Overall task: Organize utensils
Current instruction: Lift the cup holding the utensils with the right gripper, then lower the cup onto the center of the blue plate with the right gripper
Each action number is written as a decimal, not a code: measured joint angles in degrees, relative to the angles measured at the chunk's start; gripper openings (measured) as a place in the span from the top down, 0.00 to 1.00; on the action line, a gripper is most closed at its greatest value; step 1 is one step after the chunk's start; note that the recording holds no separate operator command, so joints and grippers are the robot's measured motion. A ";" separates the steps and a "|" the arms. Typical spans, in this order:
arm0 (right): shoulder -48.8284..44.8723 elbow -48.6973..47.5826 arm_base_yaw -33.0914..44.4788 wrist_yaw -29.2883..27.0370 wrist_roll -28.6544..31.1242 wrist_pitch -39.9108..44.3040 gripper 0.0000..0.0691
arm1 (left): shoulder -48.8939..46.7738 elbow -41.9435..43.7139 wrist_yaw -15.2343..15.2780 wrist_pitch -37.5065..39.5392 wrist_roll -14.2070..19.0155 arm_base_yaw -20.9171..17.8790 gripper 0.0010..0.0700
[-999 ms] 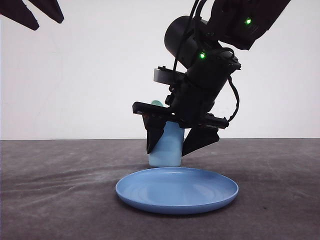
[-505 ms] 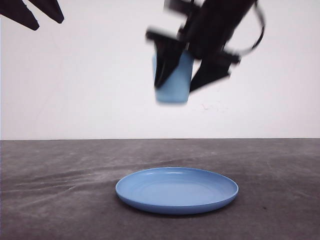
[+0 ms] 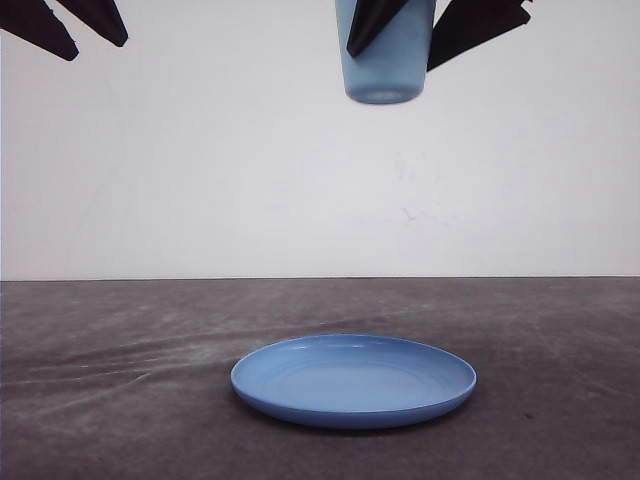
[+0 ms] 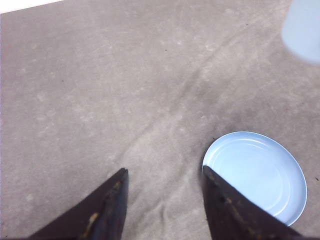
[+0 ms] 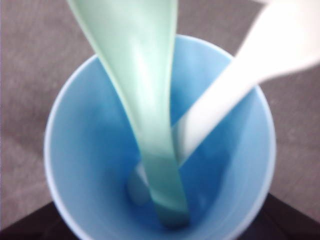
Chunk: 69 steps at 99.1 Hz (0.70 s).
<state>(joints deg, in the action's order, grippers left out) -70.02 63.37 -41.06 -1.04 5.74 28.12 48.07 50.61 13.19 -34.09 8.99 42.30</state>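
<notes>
Right fingers (image 3: 400, 30) clamp the smooth tapered cup (image 3: 385, 60) high above the round glossy plate (image 3: 354, 380); inside stand a mint spoon (image 5: 145, 100) and white fork (image 5: 235, 95). Left fingers (image 4: 165, 200) are spread apart over the matte grey surface (image 4: 100, 100).

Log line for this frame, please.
right hand: shut on cup, held high | spoon, fork: inside cup | left hand: open, idle | plate: bare

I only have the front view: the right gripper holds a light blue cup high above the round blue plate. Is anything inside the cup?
Observer: Yes, a mint-green plastic spoon stands in the light blue cup.
Operator: Anything else in there?
Observer: A white plastic fork leans beside it, handle end down at the cup's bottom.
Operator: Is the left gripper carrying something?
Observer: No, the left gripper is open with nothing between its fingers, beside the round blue plate.
</notes>
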 joint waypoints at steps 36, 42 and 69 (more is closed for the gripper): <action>-0.09 -13.09 -4.13 -0.09 0.50 -8.44 0.41 | 0.57 0.00 0.00 0.00 0.00 0.00 0.61; -0.11 -16.87 -5.16 -0.48 0.98 -12.22 0.42 | 0.79 0.00 0.00 0.02 0.00 0.00 0.61; -1.05 -29.70 -9.14 -1.73 3.72 -28.61 0.42 | 2.27 0.00 0.00 0.02 0.00 0.00 0.61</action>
<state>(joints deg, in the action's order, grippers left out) -71.07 33.67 -50.19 -2.76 9.45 -0.49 50.35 50.61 13.19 -34.06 8.99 42.30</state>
